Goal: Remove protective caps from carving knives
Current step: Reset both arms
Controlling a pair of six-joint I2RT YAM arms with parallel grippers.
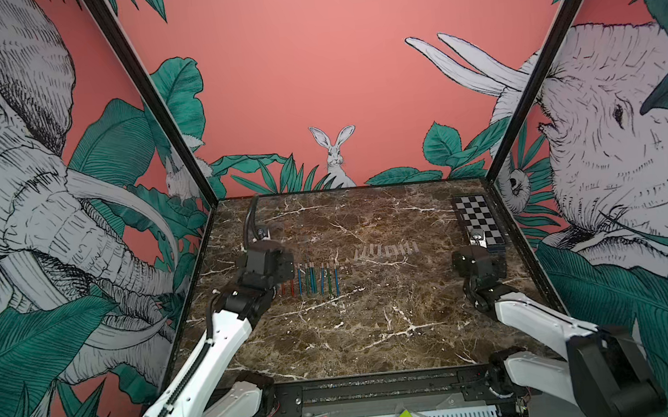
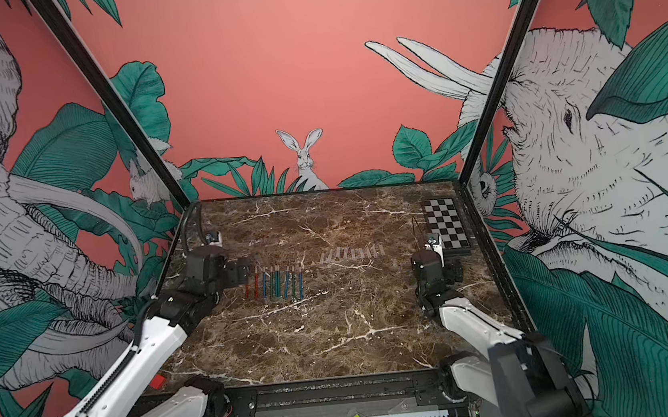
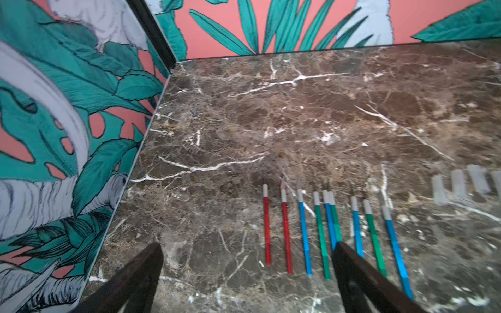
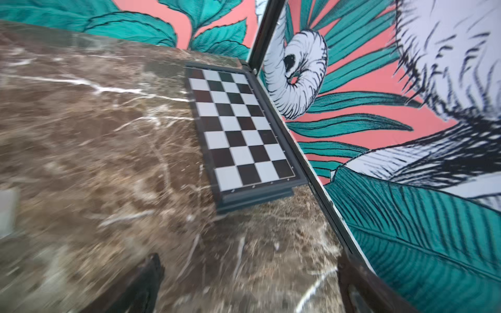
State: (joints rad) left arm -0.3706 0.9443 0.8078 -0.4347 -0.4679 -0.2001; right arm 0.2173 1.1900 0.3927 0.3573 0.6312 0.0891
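Carving knives [image 3: 321, 230] and protective caps [image 3: 458, 184] in two separate rows on tabletop [image 1: 377, 330].

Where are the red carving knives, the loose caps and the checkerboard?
red carving knives [image 3: 267, 230]: left wrist view, mid-handle of one.
loose caps [image 3: 458, 184]: left wrist view, body of one.
checkerboard [image 4: 238, 127]: right wrist view, centre of the board.

Both top views: high frnt, whole table [image 1: 377, 330]; wrist cams close.
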